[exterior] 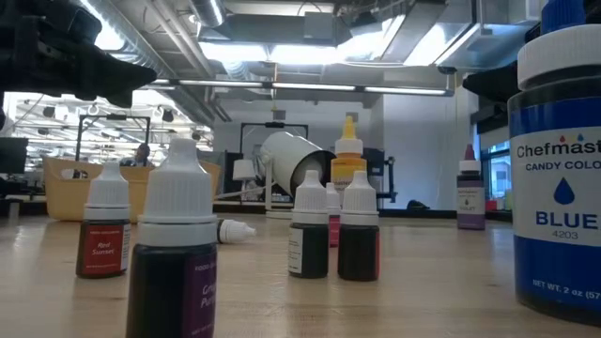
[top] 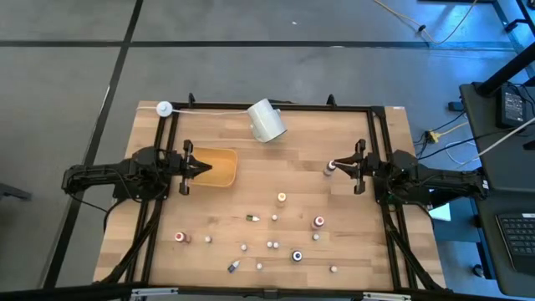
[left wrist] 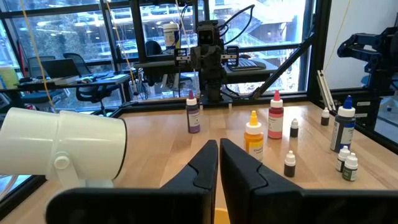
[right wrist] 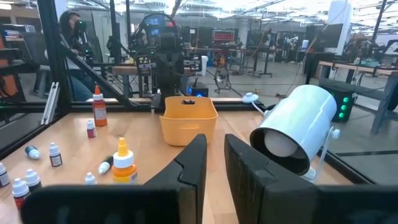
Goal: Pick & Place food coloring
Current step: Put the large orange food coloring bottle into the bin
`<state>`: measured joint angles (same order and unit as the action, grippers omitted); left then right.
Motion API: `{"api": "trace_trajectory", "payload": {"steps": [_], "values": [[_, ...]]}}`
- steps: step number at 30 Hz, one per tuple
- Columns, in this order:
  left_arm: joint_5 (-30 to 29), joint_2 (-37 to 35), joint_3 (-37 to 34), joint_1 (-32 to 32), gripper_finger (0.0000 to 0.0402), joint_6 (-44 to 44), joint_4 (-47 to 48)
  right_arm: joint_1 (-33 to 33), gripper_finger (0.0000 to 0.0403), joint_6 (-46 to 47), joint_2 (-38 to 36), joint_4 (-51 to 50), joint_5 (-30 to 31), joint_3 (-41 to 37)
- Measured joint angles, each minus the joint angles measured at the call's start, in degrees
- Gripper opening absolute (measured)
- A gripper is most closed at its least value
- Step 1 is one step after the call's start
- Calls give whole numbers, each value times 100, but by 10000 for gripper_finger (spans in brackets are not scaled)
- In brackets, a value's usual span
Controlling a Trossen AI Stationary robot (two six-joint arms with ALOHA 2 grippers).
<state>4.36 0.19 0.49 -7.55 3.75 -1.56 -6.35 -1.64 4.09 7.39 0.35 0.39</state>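
Food coloring (top: 282, 198) scattered (tray (top: 219, 166) apart)

We see a grey concrete floor (top: 251, 67) crossed by dark seams around the pale wooden plank counter (top: 318, 134). Beyond it, tall glass windows (left wrist: 74, 37) and black office chairs (left wrist: 93, 87) stand under bright ceiling strip lights (exterior: 282, 52).

Blue candy-color bottle (exterior: 562, 169) cut off by low view's right edge; cap partly seen.
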Motion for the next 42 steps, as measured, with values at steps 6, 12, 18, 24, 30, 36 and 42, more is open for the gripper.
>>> {"api": "trace_trajectory", "payload": {"steps": [6, 12, 18, 24, 30, 36, 42], "values": [[-1, 1, 0, 0, 13, 0, 0, -2, 62, -12, 1, -1, 1, -1], [0, 0, 0, 0, 15, 0, 0, 0, 62, -15, -1, 1, -3, 1], [2, 2, -2, 1, 11, 0, -84, 0, 62, -337, -1, 1, -5, 1], [-147, 2, -2, 2, 15, 138, -312, 0, 62, -347, -1, 1, -3, 1], [-477, 2, -2, 0, 17, 469, -376, 0, 62, -619, -1, 70, 65, 0], [-482, 2, -2, 0, 28, 473, -462, -2, 62, -766, -1, 265, 161, 1], [-481, 2, -2, 0, 74, 425, -736, 0, 62, -766, -1, 285, 158, 1]]}}
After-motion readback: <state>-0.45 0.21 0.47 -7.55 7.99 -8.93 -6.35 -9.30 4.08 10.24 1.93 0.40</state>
